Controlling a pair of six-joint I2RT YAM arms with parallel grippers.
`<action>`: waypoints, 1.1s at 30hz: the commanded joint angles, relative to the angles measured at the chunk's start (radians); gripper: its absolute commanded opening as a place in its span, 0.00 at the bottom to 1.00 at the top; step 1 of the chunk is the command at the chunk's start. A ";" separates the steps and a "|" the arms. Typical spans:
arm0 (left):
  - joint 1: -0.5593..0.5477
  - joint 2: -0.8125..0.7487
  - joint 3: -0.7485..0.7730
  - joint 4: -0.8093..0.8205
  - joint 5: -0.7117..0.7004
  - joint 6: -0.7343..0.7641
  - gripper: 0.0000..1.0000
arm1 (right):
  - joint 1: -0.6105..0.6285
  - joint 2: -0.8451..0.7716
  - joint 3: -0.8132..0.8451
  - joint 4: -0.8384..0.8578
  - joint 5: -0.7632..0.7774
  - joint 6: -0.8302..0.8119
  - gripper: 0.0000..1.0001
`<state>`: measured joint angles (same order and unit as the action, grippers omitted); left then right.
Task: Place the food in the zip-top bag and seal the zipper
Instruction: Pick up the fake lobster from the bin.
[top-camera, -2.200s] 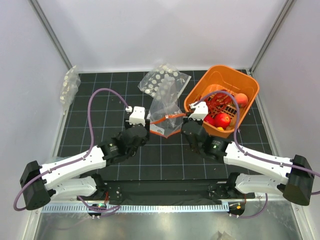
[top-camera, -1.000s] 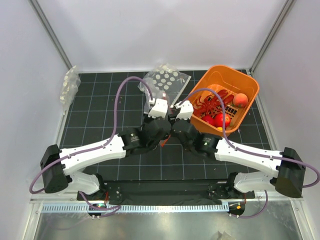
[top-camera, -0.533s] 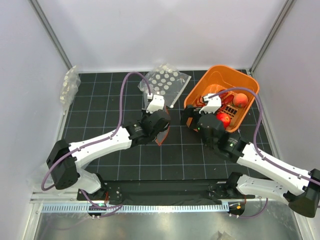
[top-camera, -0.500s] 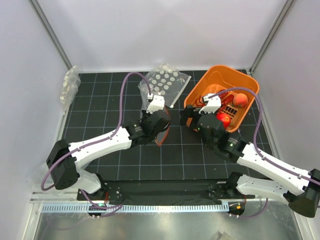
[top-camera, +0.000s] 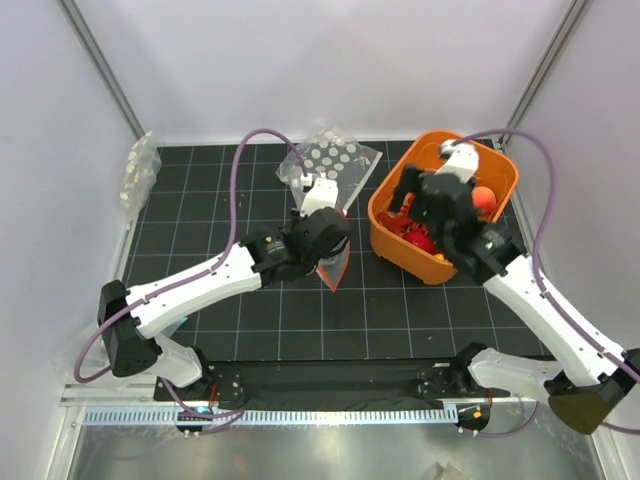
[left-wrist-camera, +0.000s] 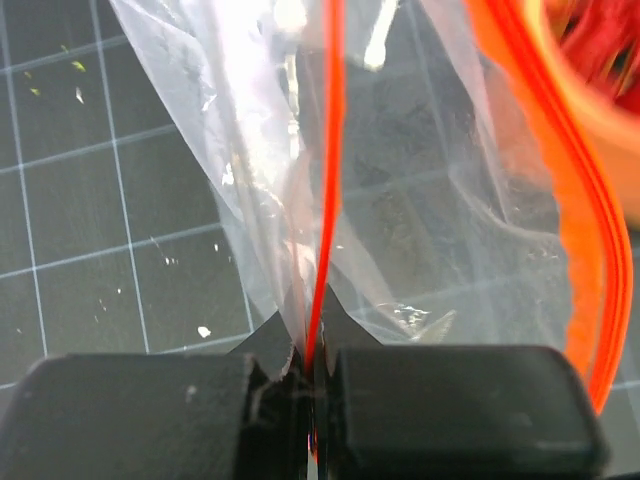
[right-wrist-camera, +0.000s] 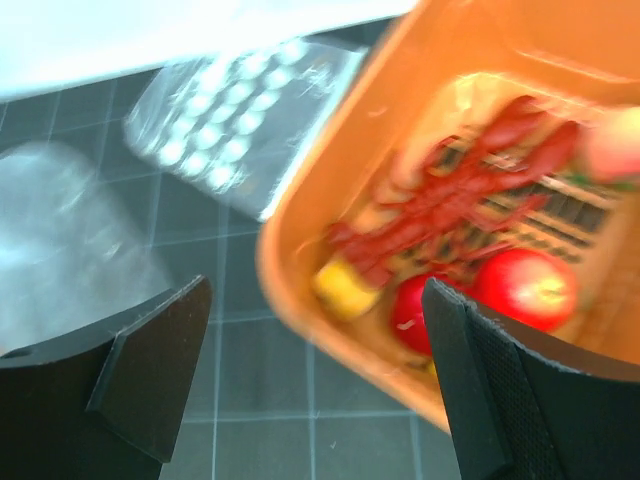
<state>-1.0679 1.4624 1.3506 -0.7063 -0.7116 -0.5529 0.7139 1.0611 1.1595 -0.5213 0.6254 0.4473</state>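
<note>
My left gripper (left-wrist-camera: 315, 355) is shut on the zipper (left-wrist-camera: 327, 190), the orange-red strip at the mouth of the clear zip-top bag (left-wrist-camera: 440, 210). In the top view the bag (top-camera: 335, 268) hangs edge-on under that gripper (top-camera: 333, 240), just left of the orange basket (top-camera: 392, 232). The food lies in the basket: a red long-limbed piece (right-wrist-camera: 455, 190) and round red balls (right-wrist-camera: 527, 287). My right gripper (right-wrist-camera: 315, 375) is open and empty, hovering over the basket's near-left rim (right-wrist-camera: 300, 255); from above it (top-camera: 415, 195) sits over the basket.
A clear bag with rows of white discs (top-camera: 330, 160) lies behind the zip-top bag. Another clear bag (top-camera: 137, 175) leans on the left wall. A yellow piece (right-wrist-camera: 340, 285) and an orange ball (top-camera: 483, 197) also sit in the basket.
My right gripper has left the bag, opened wide and swung right and back over the basket. My left gripper has closed on the zipper and carried the bag slightly right.
</note>
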 joint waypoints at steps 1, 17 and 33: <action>0.013 0.030 0.113 -0.134 -0.054 -0.064 0.00 | -0.151 0.049 0.185 -0.192 -0.136 0.047 0.94; 0.014 0.038 0.217 -0.381 0.059 -0.186 0.00 | -0.588 0.460 0.237 -0.223 -0.509 0.349 1.00; 0.013 -0.071 0.142 -0.426 0.127 -0.259 0.00 | -0.631 0.865 0.180 0.065 -0.504 0.588 1.00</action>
<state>-1.0573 1.4052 1.4555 -1.0946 -0.5812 -0.7883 0.0940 1.8328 1.3125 -0.5533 0.0978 0.9924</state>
